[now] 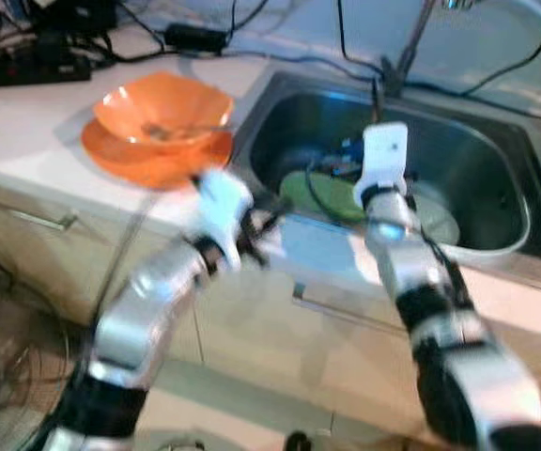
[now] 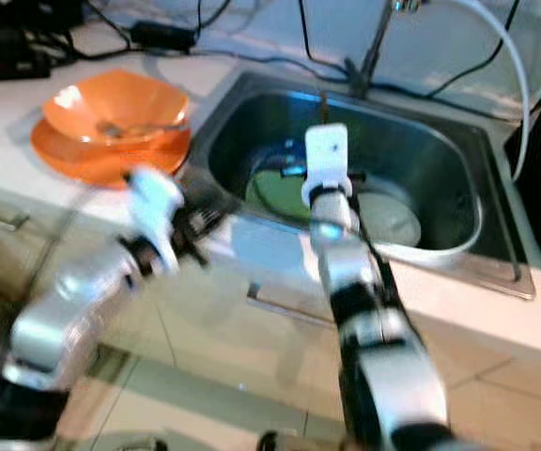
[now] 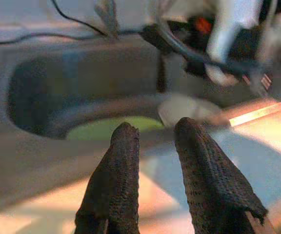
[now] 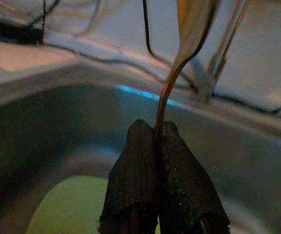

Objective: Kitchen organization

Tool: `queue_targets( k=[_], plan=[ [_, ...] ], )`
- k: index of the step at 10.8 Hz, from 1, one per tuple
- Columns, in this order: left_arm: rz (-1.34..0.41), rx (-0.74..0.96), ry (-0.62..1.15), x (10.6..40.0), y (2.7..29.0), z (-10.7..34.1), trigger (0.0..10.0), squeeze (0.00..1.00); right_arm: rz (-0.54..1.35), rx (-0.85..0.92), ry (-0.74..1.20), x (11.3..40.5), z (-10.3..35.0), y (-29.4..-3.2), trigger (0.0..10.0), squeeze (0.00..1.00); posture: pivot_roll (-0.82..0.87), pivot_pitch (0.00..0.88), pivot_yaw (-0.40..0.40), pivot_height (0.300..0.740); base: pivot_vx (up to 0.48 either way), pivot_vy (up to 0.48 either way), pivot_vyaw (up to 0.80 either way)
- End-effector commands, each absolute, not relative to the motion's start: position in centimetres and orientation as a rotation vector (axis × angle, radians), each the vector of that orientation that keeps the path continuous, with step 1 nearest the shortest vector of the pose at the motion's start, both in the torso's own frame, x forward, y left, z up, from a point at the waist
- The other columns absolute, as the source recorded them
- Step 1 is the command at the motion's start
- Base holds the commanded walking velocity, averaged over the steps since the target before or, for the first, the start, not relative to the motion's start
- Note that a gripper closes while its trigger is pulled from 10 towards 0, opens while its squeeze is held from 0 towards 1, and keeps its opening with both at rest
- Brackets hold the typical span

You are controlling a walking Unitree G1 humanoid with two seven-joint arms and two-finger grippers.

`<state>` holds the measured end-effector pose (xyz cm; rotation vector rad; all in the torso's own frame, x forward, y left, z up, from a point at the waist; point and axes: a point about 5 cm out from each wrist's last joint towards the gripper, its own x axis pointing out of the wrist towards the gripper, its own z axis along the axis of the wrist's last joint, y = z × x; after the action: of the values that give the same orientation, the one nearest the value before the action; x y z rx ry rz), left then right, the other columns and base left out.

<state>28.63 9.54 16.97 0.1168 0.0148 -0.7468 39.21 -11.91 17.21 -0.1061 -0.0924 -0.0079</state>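
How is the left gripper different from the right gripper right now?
The left gripper has its fingers apart with nothing between them; the right gripper is shut on a spoon. The left gripper sits at the front edge of the sink; the right gripper reaches over the basin. Both point toward the sink.

Right pincer [image 4: 156,141] clamped — left pincer [image 3: 152,139] parted

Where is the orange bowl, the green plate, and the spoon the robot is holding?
orange bowl [image 1: 162,108]: left eye view, on its inner wall.
green plate [image 1: 322,193]: left eye view, on its flat face in the sink.
spoon [image 4: 172,80]: right wrist view, on its handle above the right hand.
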Motion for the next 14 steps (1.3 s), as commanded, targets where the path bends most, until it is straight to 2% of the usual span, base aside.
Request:
queue_targets(
  k=[1, 8, 9, 10, 11, 12, 13, 14],
  plan=[
    [-0.775, 0.157, -0.002, 28.2, 9.1, 17.1, 10.0, 0.0, -0.023, -0.074, -0.045, 39.4, 16.7, -12.5, 10.0, 0.0, 0.03, 0.089, -0.113, 0.74, 0.0, 0.0, 0.0],
    [-0.811, 0.201, 0.034, 26.6, 9.0, 16.5, 10.0, 0.0, -0.076, 0.005, 0.208, 39.3, 13.0, -13.6, 10.0, 0.0, 0.08, 0.117, -0.123, 0.74, 0.0, 0.0, 0.0],
    [-0.81, 0.205, 0.038, 26.5, 9.0, 16.5, 10.0, 0.0, -0.079, 0.012, 0.218, 39.2, 12.8, -13.6, 10.0, 0.36, 0.09, 0.12, -0.123, 0.74, 0.0, 0.0, 0.0],
    [-0.81, 0.207, 0.04, 26.5, 9.0, 16.4, 10.0, 0.0, -0.077, 0.012, 0.221, 39.2, 12.7, -13.6, 10.0, 1.0, 0.09, 0.12, -0.123, 0.74, 0.0, 0.0, 0.0],
    [-0.81, 0.21, 0.043, 26.5, 9.1, 16.4, 10.0, 0.0, -0.074, 0.007, 0.227, 39.2, 12.5, -13.5, 10.0, 1.0, 0.09, 0.123, -0.124, 0.74, 0.0, 0.0, 0.0],
    [-0.811, 0.212, 0.045, 26.4, 9.1, 16.4, 10.0, 0.0, -0.074, 0.006, 0.229, 39.1, 12.5, -13.5, 10.0, 0.14, 0.09, 0.121, -0.123, 0.74, 0.0, 0.0, 0.0],
    [-0.815, 0.215, 0.047, 26.4, 9.0, 16.3, 10.0, 0.0, -0.075, 0.002, 0.23, 39.1, 12.5, -13.5, 10.0, 0.0, 0.09, 0.121, -0.123, 0.74, 0.0, 0.0, 0.0],
    [-0.815, 0.215, 0.047, 26.4, 8.9, 16.3, 10.0, 0.0, -0.076, -0.002, 0.229, 39.1, 12.4, -13.5, 10.0, 0.0, 0.09, 0.118, -0.124, 0.74, 0.0, 0.0, 0.0]
  ],
)
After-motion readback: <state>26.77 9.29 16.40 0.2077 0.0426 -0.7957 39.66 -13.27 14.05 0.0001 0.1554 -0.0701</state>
